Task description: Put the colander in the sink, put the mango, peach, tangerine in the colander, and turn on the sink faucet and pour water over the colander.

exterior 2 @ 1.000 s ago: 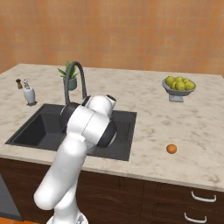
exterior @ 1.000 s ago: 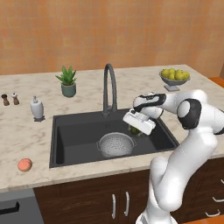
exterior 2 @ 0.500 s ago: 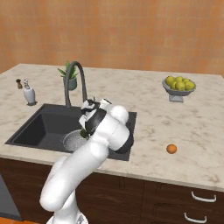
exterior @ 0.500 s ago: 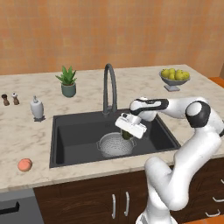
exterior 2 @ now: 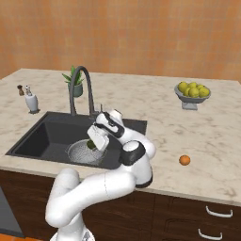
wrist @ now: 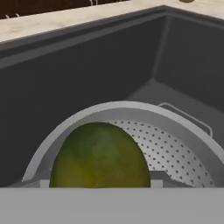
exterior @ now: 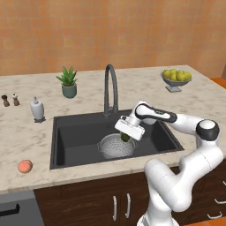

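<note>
The silver perforated colander point(exterior: 114, 149) sits in the black sink point(exterior: 77, 134), right of its middle. Just above the colander's rim my gripper point(exterior: 126, 136) is shut on the dark green mango point(exterior: 125, 137). From the hand, the mango point(wrist: 100, 157) looms close over the colander point(wrist: 175, 151); the fingertips just show on either side of it. On the counter left of the sink lies the peach point(exterior: 25, 166). The tangerine point(exterior 2: 185, 160) rests on the counter right of the sink. Behind the basin stands the gooseneck faucet point(exterior: 111, 88), with no water running.
A pedestal bowl of yellow-green fruit point(exterior: 175, 78) stands at the back right. A potted plant point(exterior: 68, 83), a soap dispenser point(exterior: 37, 109) and two small shakers point(exterior: 9, 100) line the back left. My forearm reaches over the sink's right side.
My arm has swung left and down from the sink's right edge, carrying the mango to just over the colander. The colander, peach and tangerine have stayed put.
</note>
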